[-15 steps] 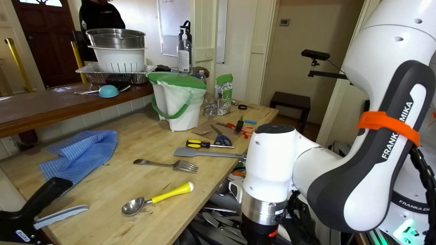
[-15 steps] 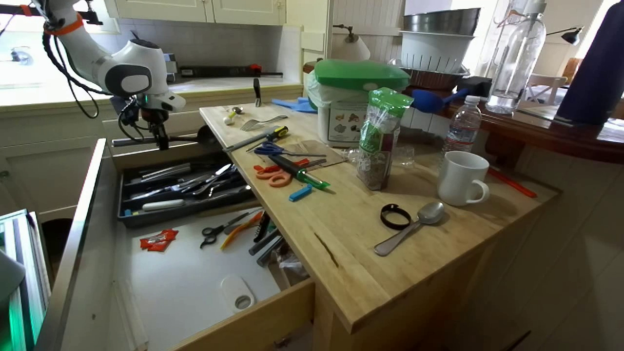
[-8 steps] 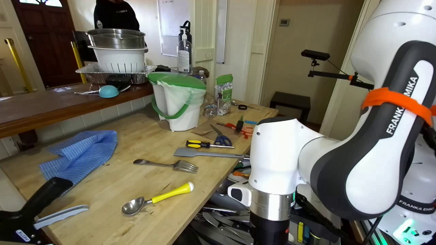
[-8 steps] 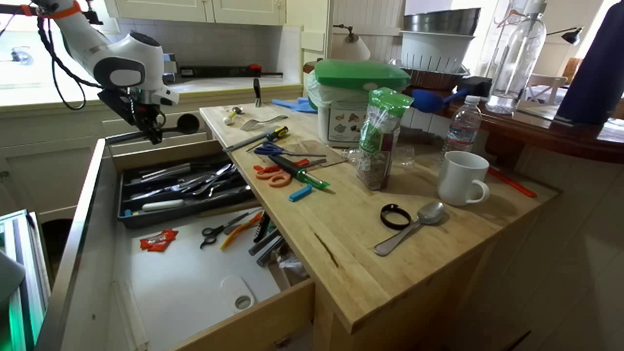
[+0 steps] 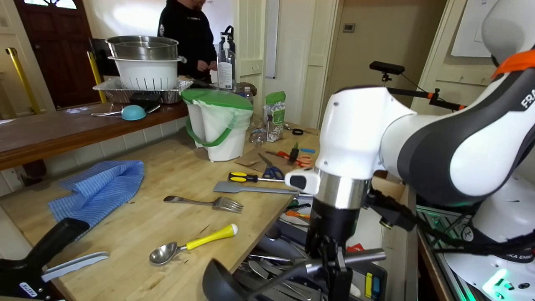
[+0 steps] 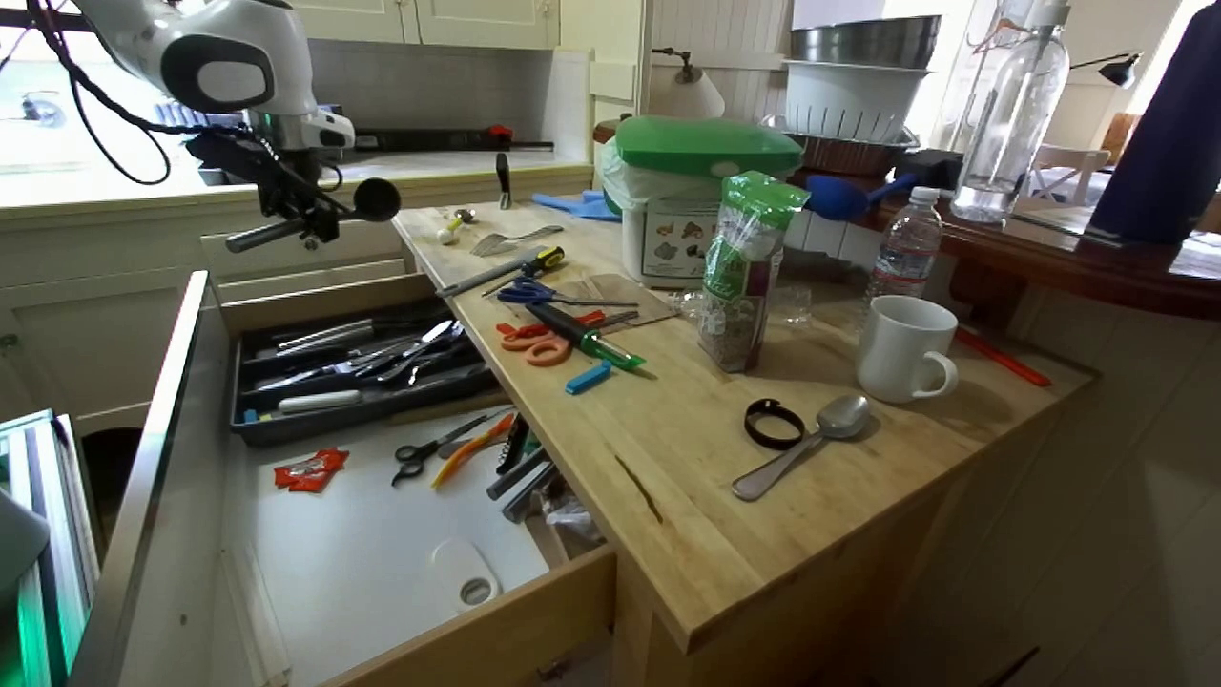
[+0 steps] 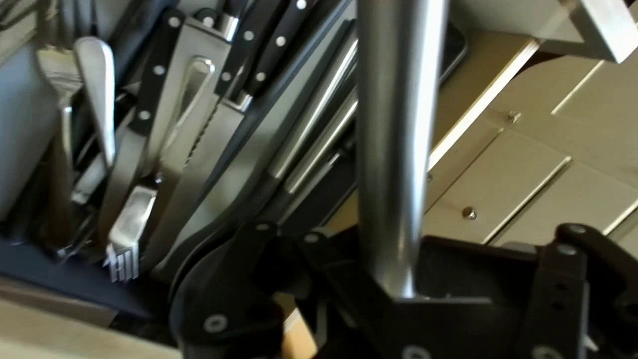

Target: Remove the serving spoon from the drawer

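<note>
Here's my tool [image 5: 334, 267], clamped on the spoon [image 5: 314, 266] by its steel handle, up above the cutlery [image 7: 214, 134] of the drawer [image 6: 353, 553]. Carrying it clear looks like the step: I should go up smoothly, as the bowl end could twist in the grip, and give it room off the table [image 5: 138, 221]. It lies about level, long axis crosswise to the tool, handle end toward the drawer's front, bowl toward the table.
</note>
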Controlling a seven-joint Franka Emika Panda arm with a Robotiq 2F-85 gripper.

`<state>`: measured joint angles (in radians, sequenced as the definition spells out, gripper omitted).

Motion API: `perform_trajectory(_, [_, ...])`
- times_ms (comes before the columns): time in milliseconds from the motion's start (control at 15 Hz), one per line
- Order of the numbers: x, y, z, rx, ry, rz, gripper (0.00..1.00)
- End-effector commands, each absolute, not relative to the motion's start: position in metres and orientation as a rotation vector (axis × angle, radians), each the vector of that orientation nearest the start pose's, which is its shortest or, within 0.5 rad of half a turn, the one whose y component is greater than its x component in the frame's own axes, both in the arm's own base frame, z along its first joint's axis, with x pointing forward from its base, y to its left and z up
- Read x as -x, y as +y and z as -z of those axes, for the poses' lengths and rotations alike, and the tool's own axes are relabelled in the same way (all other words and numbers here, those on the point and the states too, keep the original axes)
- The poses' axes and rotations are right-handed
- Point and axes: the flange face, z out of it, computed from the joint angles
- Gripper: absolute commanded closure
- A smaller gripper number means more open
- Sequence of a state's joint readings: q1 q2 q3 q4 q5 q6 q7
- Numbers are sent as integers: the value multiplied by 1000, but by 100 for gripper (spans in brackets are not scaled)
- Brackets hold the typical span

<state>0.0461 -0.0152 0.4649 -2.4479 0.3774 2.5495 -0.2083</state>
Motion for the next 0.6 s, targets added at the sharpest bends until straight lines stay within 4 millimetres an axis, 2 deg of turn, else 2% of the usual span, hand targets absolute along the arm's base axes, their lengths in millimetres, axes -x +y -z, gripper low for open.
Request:
perform_trajectory(0, [-428, 181, -358, 2924, -327, 208, 99])
perform_trajectory(200, [-449, 129, -383, 3020, -96, 240, 99])
perform_trajectory(467, [-496, 60, -419, 3191, 156, 130, 99])
perform_trajectory(533, [-512, 41, -421, 3226, 219, 90, 99])
